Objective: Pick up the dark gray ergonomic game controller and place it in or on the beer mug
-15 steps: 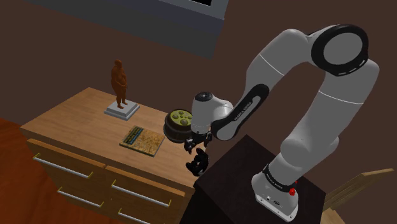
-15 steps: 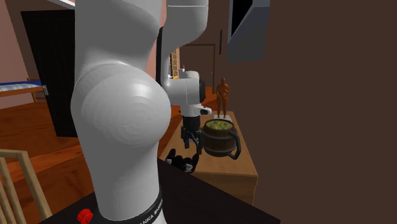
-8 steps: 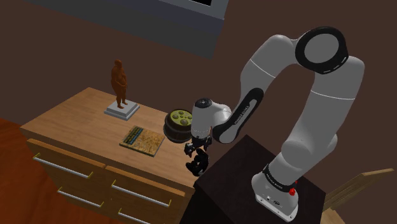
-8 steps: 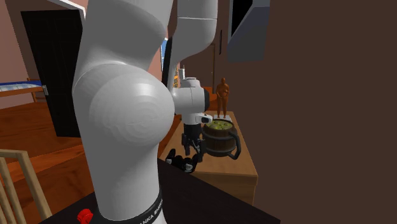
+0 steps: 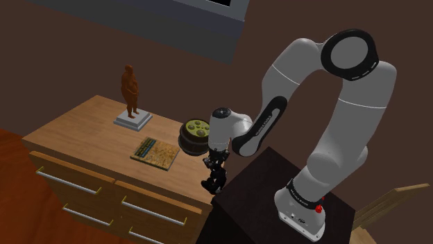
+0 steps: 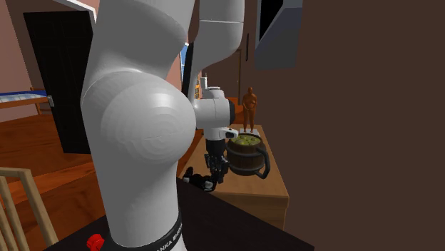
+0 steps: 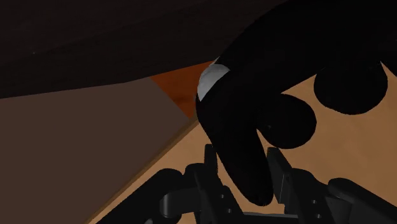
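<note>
In the shoulder view, the arm bends down from the dark stand point(image 5: 258, 181) to the near corner of the wooden counter point(image 5: 82, 132). The gripper point(image 5: 216, 168) points downward, and the game controller point(image 5: 212, 184), drawn black, sits under it at the counter's edge, just beside the stand. Black on black, the two are hard to tell apart here. The beer mug point(image 5: 193, 135) stands close behind, partly covered by the white wrist. Farther off are a flat patterned tray point(image 5: 156, 151) and a brown figurine point(image 5: 130, 89).

In the second exterior view, the arm's bulky white joints hide much of the scene. The controller pokes out below the gripper, next to the mug, whose handle sticks out to the right. I cannot tell whether the controller rests on the counter or hangs clear of it.

In the wrist view, the fingers point(image 7: 212, 170) pinch one lobe of the controller between them. The rest of its body looms large and runs off the frame.
</note>
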Controlling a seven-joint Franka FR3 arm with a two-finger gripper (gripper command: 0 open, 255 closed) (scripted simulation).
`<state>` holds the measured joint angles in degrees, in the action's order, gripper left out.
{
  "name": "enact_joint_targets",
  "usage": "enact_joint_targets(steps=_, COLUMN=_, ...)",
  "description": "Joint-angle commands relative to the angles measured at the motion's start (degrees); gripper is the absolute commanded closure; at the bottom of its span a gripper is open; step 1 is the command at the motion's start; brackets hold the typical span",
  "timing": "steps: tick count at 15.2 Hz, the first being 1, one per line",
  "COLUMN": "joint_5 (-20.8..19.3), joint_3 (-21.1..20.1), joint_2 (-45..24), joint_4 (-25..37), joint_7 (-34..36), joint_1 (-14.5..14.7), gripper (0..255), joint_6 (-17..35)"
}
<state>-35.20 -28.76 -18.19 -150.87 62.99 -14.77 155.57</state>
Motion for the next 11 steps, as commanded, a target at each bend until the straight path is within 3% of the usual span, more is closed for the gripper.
enact_joint_targets(steps=1, joint_5=0.0, joint_3=-0.1, joint_2=0.0, joint_4=0.0, joint_7=0.0, joint_1=0.0, gripper=255, joint_6=0.0)
enact_joint_targets(steps=8, joint_5=0.0, joint_3=0.0, joint_2=0.0, joint_4=0.0, joint_7=0.0, joint_1=0.1, gripper=255, joint_6=0.0)
enact_joint_targets(steps=11, joint_5=4.6, joint_3=-3.3, joint_2=3.2, joint_4=-1.1, joint_7=-3.4, joint_1=-2.3, gripper=255, joint_6=-1.5)
